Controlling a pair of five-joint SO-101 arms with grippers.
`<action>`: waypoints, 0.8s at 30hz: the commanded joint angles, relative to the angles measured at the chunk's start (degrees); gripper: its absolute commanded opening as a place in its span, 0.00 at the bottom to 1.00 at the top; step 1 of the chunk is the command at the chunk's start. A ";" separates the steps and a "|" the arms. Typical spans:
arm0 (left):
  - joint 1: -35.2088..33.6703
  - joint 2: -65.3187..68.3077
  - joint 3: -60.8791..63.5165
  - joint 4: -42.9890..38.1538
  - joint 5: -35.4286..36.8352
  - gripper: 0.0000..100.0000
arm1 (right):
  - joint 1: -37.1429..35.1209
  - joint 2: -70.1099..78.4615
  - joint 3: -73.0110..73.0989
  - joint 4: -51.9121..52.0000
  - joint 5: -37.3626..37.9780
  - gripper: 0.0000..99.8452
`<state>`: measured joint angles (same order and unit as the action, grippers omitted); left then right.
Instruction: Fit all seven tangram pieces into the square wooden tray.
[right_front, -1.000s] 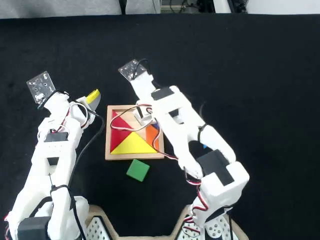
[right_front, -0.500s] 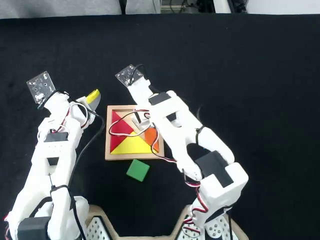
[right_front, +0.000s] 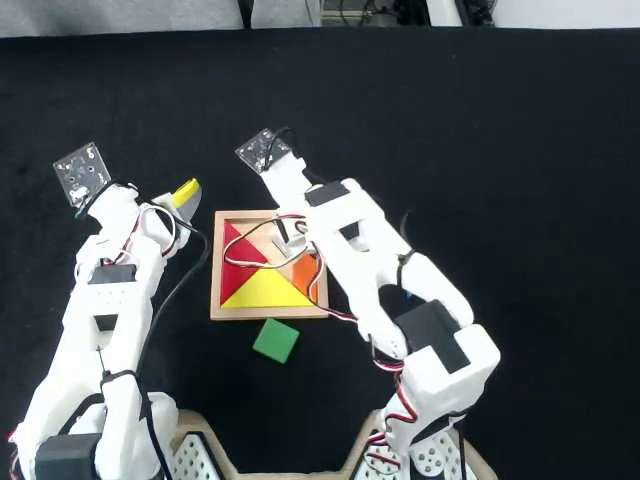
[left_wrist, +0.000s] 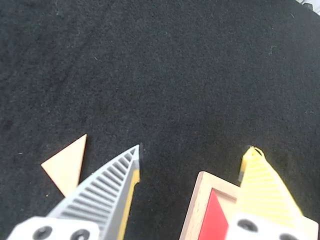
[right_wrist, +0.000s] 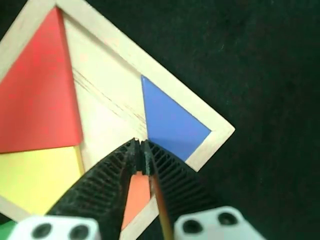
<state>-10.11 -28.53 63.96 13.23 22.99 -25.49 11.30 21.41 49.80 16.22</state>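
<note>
The right gripper (right_wrist: 140, 147), jaws clenched, has edged right over the wooden tray (right_front: 215, 290)'s orange piece (right_wrist: 136, 192); the left gripper (left_wrist: 194, 149) stays released.

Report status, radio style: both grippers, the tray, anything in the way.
Left gripper open, beside corner of square wooden tray. Right gripper shut, tips at orange piece inside tray. Green square block and pale wooden triangle outside; no obstruction seen.

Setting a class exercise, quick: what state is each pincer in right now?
Left pincer: open, holding nothing.
Right pincer: closed above the square wooden tray, nothing visibly gripped.
</note>
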 joint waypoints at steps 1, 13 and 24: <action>0.22 -0.09 -0.57 -1.05 -0.62 0.32 | 1.32 -5.67 -0.04 0.70 0.26 0.01; 0.22 0.00 -0.66 -1.05 -0.62 0.32 | 2.11 -20.00 13.05 -9.14 0.35 0.01; 0.22 0.00 -0.66 -1.23 -0.62 0.32 | 5.27 -21.67 17.71 -16.97 0.18 0.01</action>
<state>-10.11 -28.53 63.96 13.23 22.99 -21.01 -7.69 39.25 34.24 16.31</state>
